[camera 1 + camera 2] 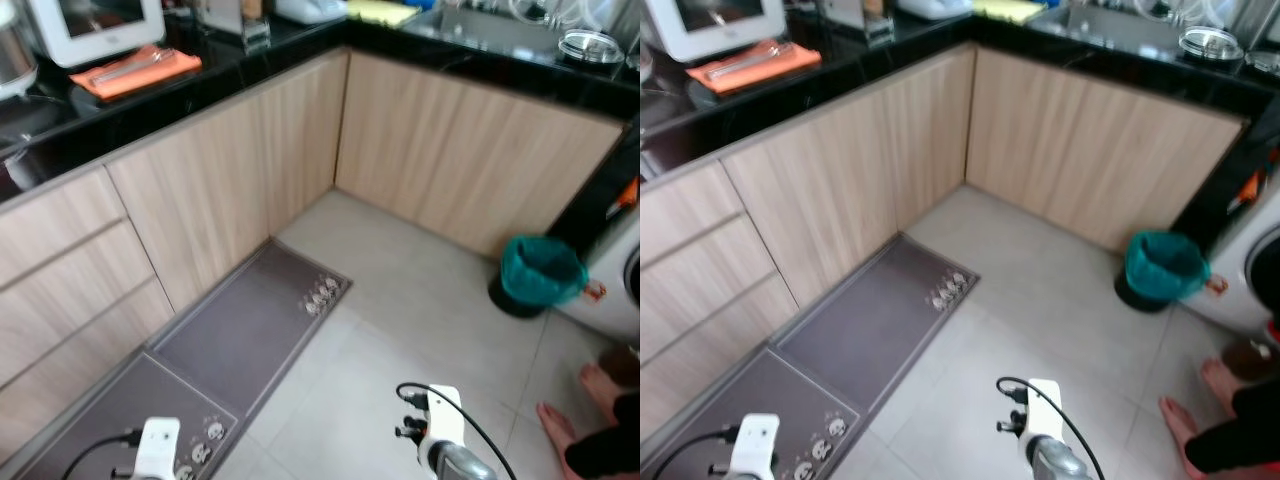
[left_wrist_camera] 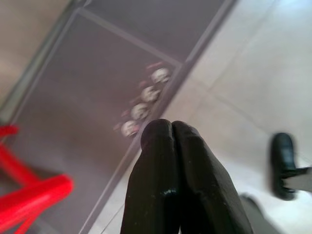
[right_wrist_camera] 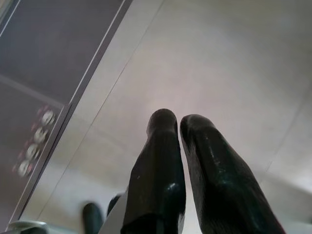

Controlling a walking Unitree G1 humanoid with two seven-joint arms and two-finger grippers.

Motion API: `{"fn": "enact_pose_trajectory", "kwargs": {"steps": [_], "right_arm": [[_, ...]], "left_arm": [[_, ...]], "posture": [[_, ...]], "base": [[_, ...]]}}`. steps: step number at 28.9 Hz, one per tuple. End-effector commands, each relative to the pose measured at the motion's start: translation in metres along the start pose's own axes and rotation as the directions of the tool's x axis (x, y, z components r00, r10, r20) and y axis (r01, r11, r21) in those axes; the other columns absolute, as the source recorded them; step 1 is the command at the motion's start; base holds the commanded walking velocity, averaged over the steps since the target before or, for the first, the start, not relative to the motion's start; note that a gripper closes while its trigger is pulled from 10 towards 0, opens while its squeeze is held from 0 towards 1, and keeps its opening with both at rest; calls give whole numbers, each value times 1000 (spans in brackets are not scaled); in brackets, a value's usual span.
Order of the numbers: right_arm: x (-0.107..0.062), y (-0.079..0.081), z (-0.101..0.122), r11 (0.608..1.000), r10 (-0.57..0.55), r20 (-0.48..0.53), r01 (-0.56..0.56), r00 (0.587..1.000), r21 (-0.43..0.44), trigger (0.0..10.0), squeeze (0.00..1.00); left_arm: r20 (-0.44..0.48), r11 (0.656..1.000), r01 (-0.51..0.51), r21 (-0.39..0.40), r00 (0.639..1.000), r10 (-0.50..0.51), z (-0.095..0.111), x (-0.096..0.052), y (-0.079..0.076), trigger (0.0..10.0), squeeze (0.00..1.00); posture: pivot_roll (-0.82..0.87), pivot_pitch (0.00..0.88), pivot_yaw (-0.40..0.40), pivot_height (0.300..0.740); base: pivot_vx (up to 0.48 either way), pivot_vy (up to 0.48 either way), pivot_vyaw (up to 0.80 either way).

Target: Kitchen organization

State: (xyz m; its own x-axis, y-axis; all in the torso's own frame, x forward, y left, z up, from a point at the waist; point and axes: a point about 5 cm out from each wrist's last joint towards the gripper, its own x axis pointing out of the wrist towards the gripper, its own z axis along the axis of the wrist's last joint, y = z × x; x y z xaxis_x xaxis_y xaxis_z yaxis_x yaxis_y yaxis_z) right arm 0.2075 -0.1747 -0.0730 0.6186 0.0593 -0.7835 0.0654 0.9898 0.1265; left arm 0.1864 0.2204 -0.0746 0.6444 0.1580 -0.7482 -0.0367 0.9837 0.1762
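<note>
Head stereo pair high, angled down at corner cabinets (image 1: 230,170), both sharing grey floor mats (image 1: 250,325); wrist cameras low, facing mats and tile floor (image 3: 229,63)

Person's feet (image 1: 585,405) cut off at frame edge.

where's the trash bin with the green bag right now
The bin with the green bag stands on the tiled floor to the robot's front right, beside the white appliance and just out from the wooden cabinets.
</note>
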Motion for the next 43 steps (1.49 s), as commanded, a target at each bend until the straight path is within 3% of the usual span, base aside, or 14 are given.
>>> {"fn": "enact_pose_trajectory", "kwargs": {"steps": [1, 14, 25, 31, 43], "right_arm": [[0, 3, -3, 1000, 8, -12, -8, 1000, 2, 10000, 0], [0, 1, 1, 1000, 22, 12, -22, 1000, -14, 10000, 0], [-1, -1, -1, 999, 18, 4, -18, 1000, -29, 10000, 0], [-1, 0, -2, 998, 38, 12, -38, 999, -41, 10000, 0], [-1, 1, -4, 998, 38, 0, -38, 999, -54, 10000, 0]], "left_arm": [[-36, 1000, -12, 11, 999, 13, -10, -2, 6, 10000, 0], [-38, 1000, -1, -28, 999, 0, -9, -2, 7, 10000, 0], [-42, 1000, -7, -16, 999, 6, -11, -2, 2, 10000, 0], [-47, 1000, -11, 24, 999, 13, -10, -2, 5, 10000, 0], [-72, 1000, 1, 28, 997, 1, -16, -4, 8, 10000, 0]], "posture": [[-89, 37, -19, 740], [-94, 39, -29, 731], [-113, 9, -23, 731], [-124, 0, -7, 731], [-116, 0, 0, 731]], "base": [[0, 0, -500], [0, 0, -255], [314, 0, 0], [319, 0, -432], [342, 0, 0]]}}
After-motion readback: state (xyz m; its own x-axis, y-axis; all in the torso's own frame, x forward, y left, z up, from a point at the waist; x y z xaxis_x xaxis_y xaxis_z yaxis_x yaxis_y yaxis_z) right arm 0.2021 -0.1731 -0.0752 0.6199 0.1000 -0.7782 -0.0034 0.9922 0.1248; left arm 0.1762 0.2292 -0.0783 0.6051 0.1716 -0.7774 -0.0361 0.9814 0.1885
